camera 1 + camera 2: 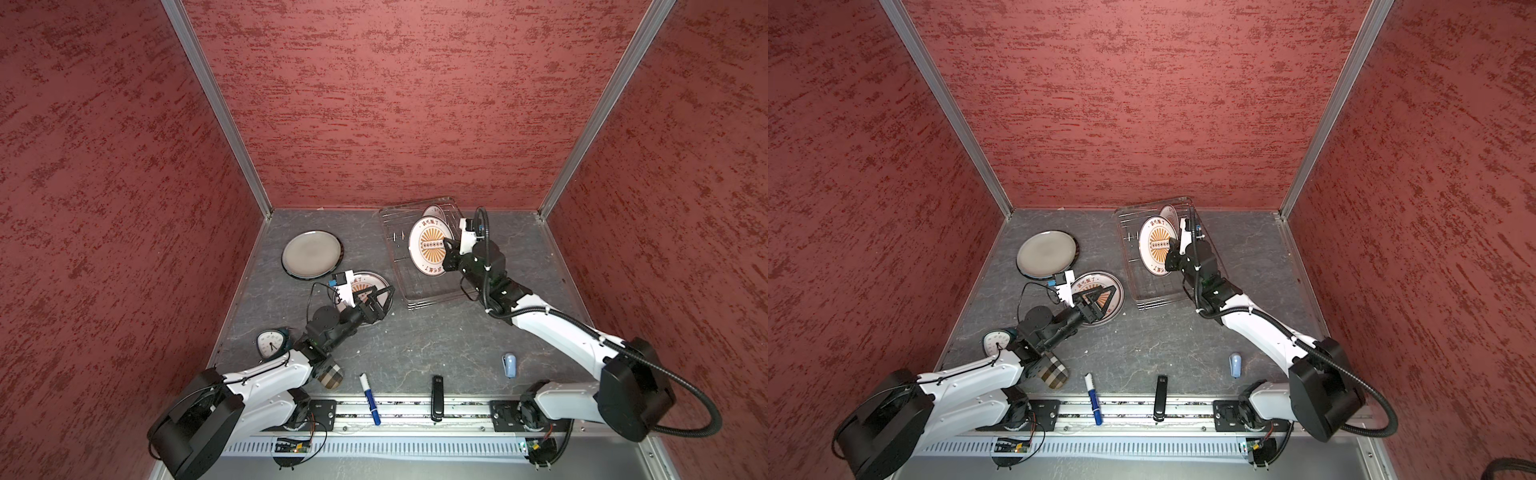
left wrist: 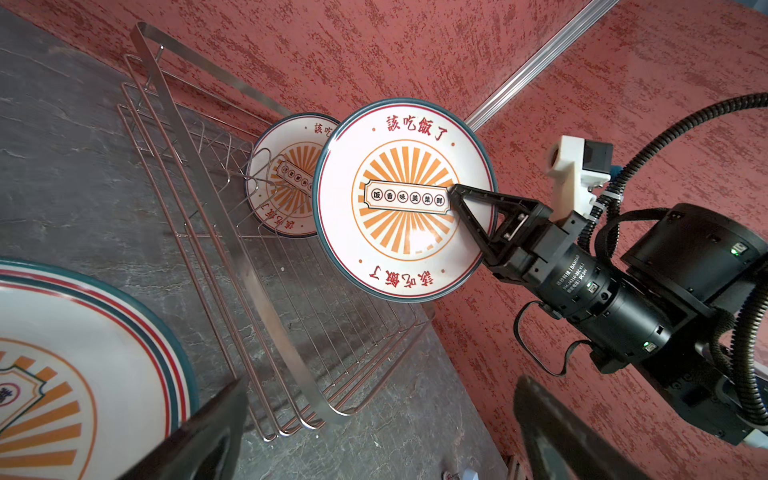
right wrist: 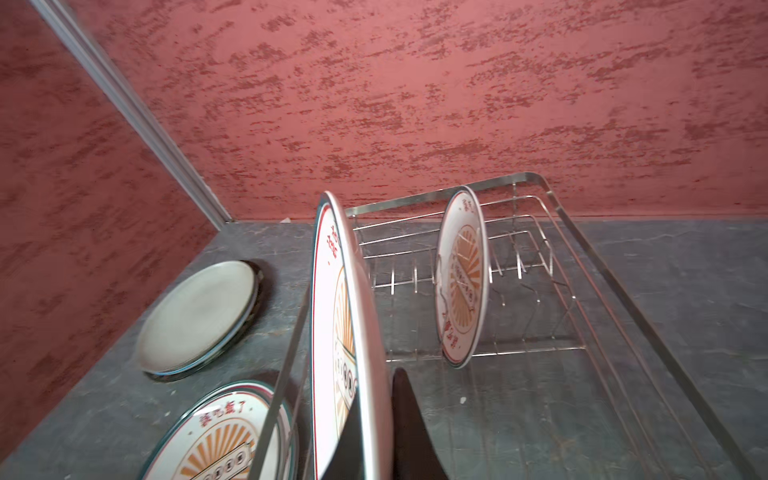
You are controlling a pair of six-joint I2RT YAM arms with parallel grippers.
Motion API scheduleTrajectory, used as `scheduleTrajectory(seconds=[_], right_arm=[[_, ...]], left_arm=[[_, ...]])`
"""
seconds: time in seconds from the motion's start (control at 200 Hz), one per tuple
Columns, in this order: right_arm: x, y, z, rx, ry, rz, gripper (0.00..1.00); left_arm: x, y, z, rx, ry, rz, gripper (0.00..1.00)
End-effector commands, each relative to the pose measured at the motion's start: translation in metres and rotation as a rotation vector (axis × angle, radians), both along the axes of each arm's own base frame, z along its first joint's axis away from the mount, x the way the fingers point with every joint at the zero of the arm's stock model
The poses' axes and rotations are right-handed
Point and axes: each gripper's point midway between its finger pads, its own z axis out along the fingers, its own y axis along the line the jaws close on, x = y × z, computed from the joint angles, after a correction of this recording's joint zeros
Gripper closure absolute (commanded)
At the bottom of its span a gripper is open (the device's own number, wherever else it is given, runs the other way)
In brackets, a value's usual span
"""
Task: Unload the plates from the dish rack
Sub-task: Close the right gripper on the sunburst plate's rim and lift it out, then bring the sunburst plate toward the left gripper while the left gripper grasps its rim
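We see one sunburst plate (image 1: pixel 430 245) upright over the dish rack (image 1: pixel 432 300) (far right), clenched by the right gripper (image 1: pixel 446 245); a second plate (image 1: pixel 434 211) stands at the rack's far end. Left, the released left gripper (image 1: pixel 388 300) hangs above a flat plate (image 1: pixel 370 282) beside a grey plate (image 1: pixel 311 254).

Left arm (image 1: pixel 266 374) holds jaws spread wide; right arm (image 1: pixel 561 328) outstretched, jaws clamped.

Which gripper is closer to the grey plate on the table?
Left. The left gripper hangs open over the flat sunburst plate beside the grey plate; the right gripper is across at the dish rack, shut on an upright plate.
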Motion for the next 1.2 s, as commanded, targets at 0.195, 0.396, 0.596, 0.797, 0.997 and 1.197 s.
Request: scheduleTrajectory(seconds=[0.195,0.396,0.596,0.797,0.997,1.197], right_arm=[[-0.054,0.023,0.056,0.242,-0.147,0.295,1.0],[-0.086,0.031,0.06,0.311,-0.168,0.437,1.0],[-0.107,0.031,0.049,0.358,-0.164,0.511,1.0],[-0.125,0.035,0.042,0.39,-0.159,0.592,1.0],[-0.131,0.039,0.041,0.405,-0.143,0.641,1.0],[-0.131,0.041,0.035,0.394,-0.142,0.653,1.0]], left_arm=[[-0.007,-0.004,0.007,-0.029,-0.036,-0.035,0.0],[-0.011,-0.007,0.01,-0.033,-0.056,-0.042,0.01],[-0.017,-0.008,0.014,-0.038,-0.083,-0.051,0.01],[-0.024,-0.013,0.019,-0.03,-0.116,-0.067,0.24],[-0.03,-0.017,0.021,-0.033,-0.118,-0.099,0.58],[-0.037,-0.018,0.027,-0.045,-0.131,-0.131,0.64]])
